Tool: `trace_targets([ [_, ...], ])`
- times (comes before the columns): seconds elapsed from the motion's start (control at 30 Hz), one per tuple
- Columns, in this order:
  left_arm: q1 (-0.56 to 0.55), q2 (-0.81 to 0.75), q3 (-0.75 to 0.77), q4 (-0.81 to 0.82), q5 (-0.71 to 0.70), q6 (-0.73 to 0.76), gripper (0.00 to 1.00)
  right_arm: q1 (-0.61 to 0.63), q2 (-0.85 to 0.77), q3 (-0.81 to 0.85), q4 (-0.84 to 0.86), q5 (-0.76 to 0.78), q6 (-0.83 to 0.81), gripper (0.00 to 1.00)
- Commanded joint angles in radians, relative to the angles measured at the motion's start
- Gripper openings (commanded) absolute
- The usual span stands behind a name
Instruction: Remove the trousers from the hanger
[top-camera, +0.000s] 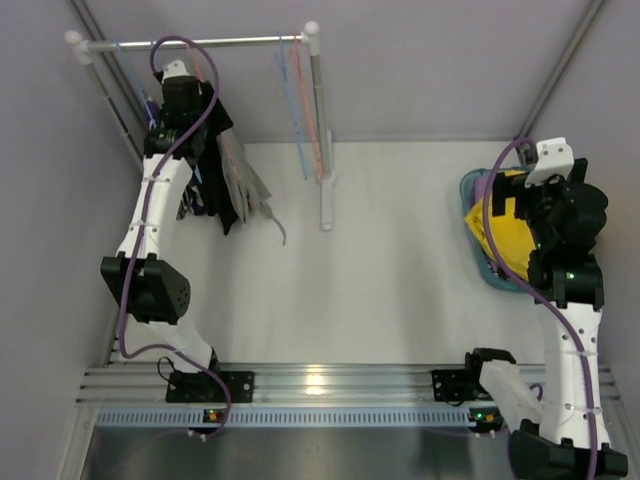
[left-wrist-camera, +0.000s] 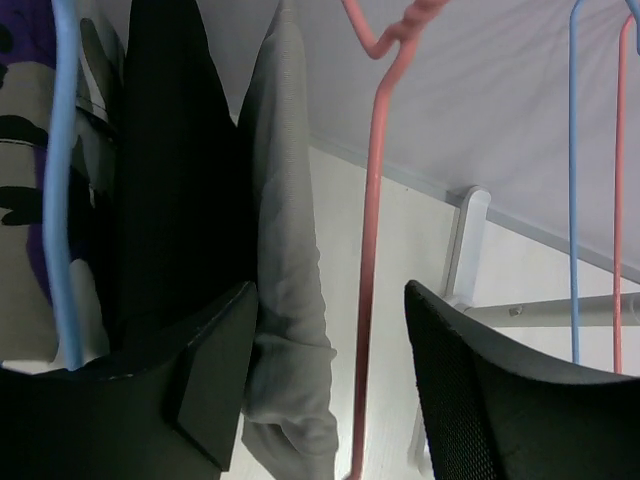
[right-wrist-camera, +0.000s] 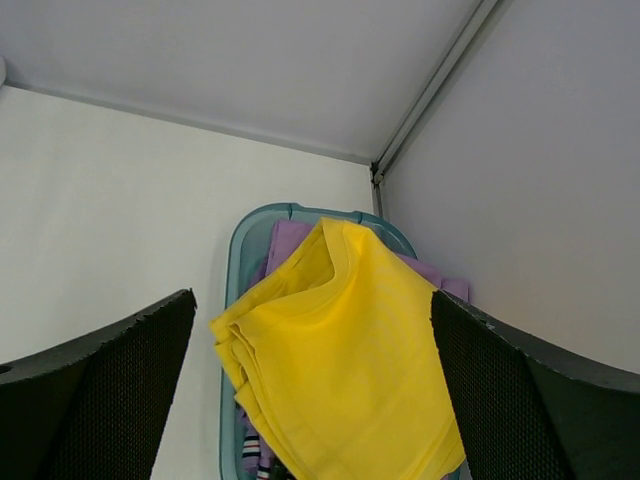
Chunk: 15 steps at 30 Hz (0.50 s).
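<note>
left hand (left-wrist-camera: 328, 300) half-wide astride edge of grey trousers (left-wrist-camera: 285, 230), pink hanger (left-wrist-camera: 370, 250) (right hand (right-wrist-camera: 312, 295) wide above yellow trousers (right-wrist-camera: 340, 370))

Gripper (left-wrist-camera: 328, 300), jaws spread, flanks grey-beige trousers (left-wrist-camera: 287, 240) and a pink hanger (left-wrist-camera: 368, 280)

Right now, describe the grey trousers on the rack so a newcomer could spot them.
Start at the clothes rail at the back left, where the left gripper reaches. Hanging under it, the grey-beige trousers are the one pale, plain pair, between the black trousers and a pink hanger.
</note>
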Motion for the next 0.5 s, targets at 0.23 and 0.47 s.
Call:
trace_targets([
  [0.23,0.004,0.018,-0.029,0.224,0.126,0.028,0.65,0.015,-0.017,-0.023,0.015,0.008,-0.002,0.99],
  [0.47,0.005,0.064,-0.015,0.242,0.122,0.025,0.62,0.015,-0.011,-0.013,0.015,0.010,0.002,1.00],
])
